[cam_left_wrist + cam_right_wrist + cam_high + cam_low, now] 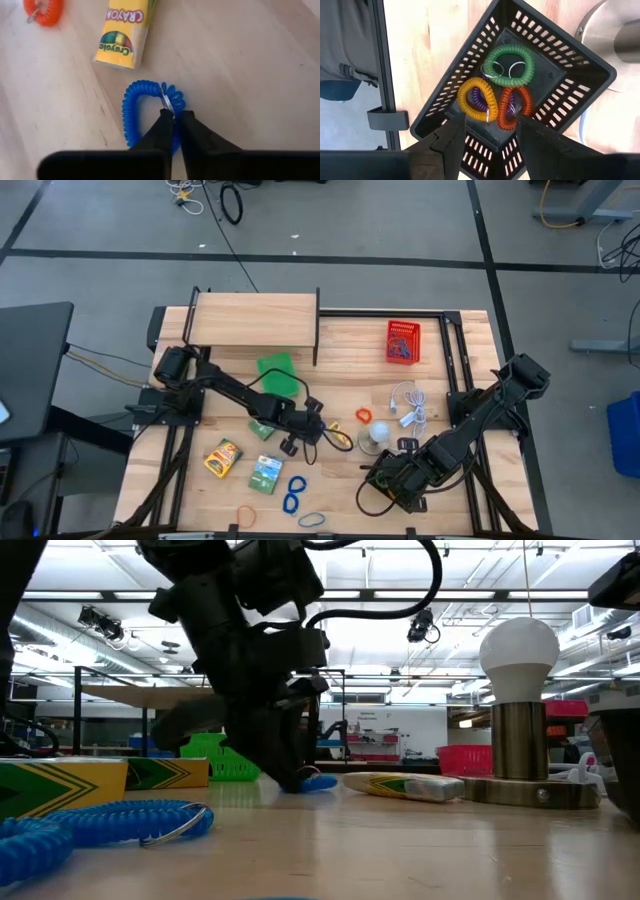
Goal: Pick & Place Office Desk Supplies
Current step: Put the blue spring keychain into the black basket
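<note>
Table: pale wood top [340, 350], filling the middle of the high view, with a raised wooden shelf [255, 318] at its upper left.
Left arm: reaches from the left edge toward the centre of the high view; in the low view it is the dark mass at upper left.
Left gripper [174, 116]: fingers pressed together, pinching the metal ring of a blue coil loop [145, 102] that lies on the wood (the loop's far side curls clear of the fingers). In the low view its tip meets the table at centre, with blue showing at its foot.
Right arm: comes in from the right edge of the high view, bending down to lower centre-right.
Right gripper [490, 132]: fingers spread, hovering over a black mesh basket [570, 65].
Basket contents: green loop [509, 65], yellow loop [477, 99], orange loop [515, 107], and a purple one partly hidden under the yellow.
Crayon packet [125, 32]: yellow and green, upper centre of the left wrist view, near the blue loop but apart.
Other packets: three [224, 457] [266, 474] at lower left of the high view.
Loose loops: blue pair [294, 492] at lower centre; orange one [363, 415] mid-frame (beside white cord).
Red basket [402, 341]: upper right.
Green basket [277, 374]: left of centre.
</note>
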You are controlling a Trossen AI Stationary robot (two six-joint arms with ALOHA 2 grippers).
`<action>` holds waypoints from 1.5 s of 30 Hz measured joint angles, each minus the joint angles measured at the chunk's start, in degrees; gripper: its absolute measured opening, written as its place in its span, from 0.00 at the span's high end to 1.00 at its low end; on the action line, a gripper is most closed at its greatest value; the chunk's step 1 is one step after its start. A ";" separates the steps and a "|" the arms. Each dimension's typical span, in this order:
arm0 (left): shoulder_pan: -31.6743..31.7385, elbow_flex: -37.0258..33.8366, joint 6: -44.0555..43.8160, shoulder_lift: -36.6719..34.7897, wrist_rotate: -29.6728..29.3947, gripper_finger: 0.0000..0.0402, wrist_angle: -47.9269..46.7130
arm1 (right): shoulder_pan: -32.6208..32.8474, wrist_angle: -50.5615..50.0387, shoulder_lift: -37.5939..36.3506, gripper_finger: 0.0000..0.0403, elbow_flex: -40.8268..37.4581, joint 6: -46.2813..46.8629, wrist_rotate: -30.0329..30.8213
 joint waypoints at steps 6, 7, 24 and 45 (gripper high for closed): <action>-1.80 -0.16 -2.38 -0.94 -1.71 0.98 0.23 | 0.02 1.66 0.00 0.56 0.00 -0.16 1.56; -2.29 -0.26 -2.54 -1.35 -1.64 0.98 0.01 | 0.11 2.36 0.00 0.56 0.00 -0.40 2.00; -7.76 -0.33 -3.00 -12.21 1.32 0.98 4.65 | -1.67 21.18 0.00 0.56 0.02 -27.64 25.35; -7.45 -0.22 2.11 -13.44 6.62 0.98 13.49 | -14.58 30.16 1.62 0.42 0.07 -43.88 21.52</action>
